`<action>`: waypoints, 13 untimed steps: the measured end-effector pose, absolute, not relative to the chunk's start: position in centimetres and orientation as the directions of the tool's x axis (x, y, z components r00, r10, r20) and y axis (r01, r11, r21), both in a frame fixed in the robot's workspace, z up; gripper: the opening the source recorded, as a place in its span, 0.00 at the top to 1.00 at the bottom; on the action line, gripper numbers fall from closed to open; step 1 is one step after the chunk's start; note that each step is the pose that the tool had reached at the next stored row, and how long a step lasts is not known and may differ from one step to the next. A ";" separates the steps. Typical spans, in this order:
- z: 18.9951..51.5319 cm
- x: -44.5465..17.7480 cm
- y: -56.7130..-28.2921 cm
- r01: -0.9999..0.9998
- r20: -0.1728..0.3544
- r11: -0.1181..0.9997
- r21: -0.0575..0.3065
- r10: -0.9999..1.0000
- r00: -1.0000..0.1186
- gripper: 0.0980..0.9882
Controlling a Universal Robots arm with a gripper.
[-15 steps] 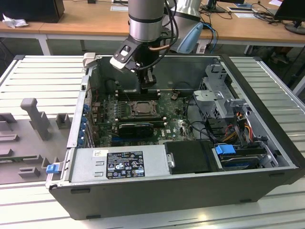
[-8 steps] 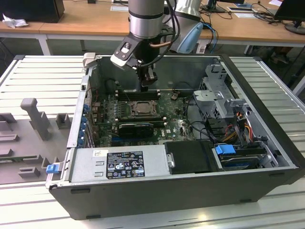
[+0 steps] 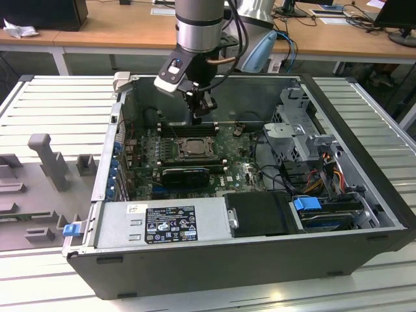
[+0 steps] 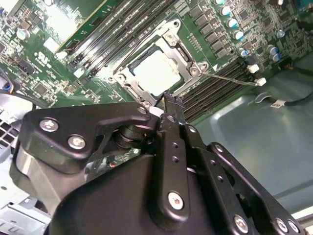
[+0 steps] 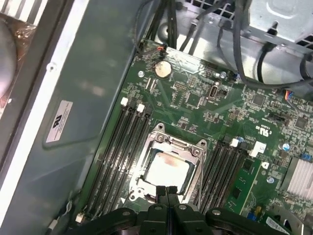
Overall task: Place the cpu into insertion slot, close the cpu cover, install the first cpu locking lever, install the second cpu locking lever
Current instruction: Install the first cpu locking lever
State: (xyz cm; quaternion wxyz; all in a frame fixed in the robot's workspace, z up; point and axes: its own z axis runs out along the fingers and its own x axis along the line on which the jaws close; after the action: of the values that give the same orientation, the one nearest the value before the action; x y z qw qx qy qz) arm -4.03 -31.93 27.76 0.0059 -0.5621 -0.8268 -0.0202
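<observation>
The cpu (image 5: 166,169) lies flat in the insertion slot (image 4: 128,78), its pale metal face showing through the window of the cpu cover (image 5: 178,144). The silver cover frame is down over the chip (image 4: 156,71). A thin metal locking lever (image 4: 230,78) with a white tip sticks out sideways from the socket, over the memory slots. My gripper (image 5: 167,192) hangs a little above the socket's edge, shut, with nothing between its fingers. In the exterior view the gripper (image 3: 199,116) is just above and behind the socket (image 3: 194,147).
Long black memory slots (image 5: 122,147) flank the socket on both sides. A black card (image 3: 185,174) lies in front of it. The drive cage (image 3: 296,123) and cables (image 3: 325,169) fill the exterior view's right, the power supply (image 3: 162,224) the front. Case walls (image 3: 123,123) surround the board.
</observation>
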 end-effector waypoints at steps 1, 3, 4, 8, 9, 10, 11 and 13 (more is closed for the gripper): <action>27.8 -4.0 -31.9 0.926 0.033 0.376 0.027 0.926 -0.377 0.99; 27.8 -4.0 -31.9 0.920 0.033 0.391 0.027 0.919 -0.392 0.99; 27.8 -4.0 -31.9 0.918 0.032 0.395 0.027 0.918 -0.396 0.99; 27.8 -4.0 -31.9 0.906 0.032 0.422 0.027 0.906 -0.423 0.99; 27.8 -4.0 -31.9 0.903 0.032 0.429 0.027 0.903 -0.429 0.99; 27.8 -4.0 -31.9 0.901 0.033 0.434 0.027 0.900 -0.434 0.99; 27.8 -4.0 -31.9 0.899 0.033 0.437 0.027 0.899 -0.437 0.99; 27.8 -4.0 -31.9 0.896 0.032 0.443 0.027 0.895 -0.444 0.99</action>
State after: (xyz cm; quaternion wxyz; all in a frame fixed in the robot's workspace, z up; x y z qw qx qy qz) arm -4.03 -31.93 27.77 0.0067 -0.5271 -0.8495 -0.0200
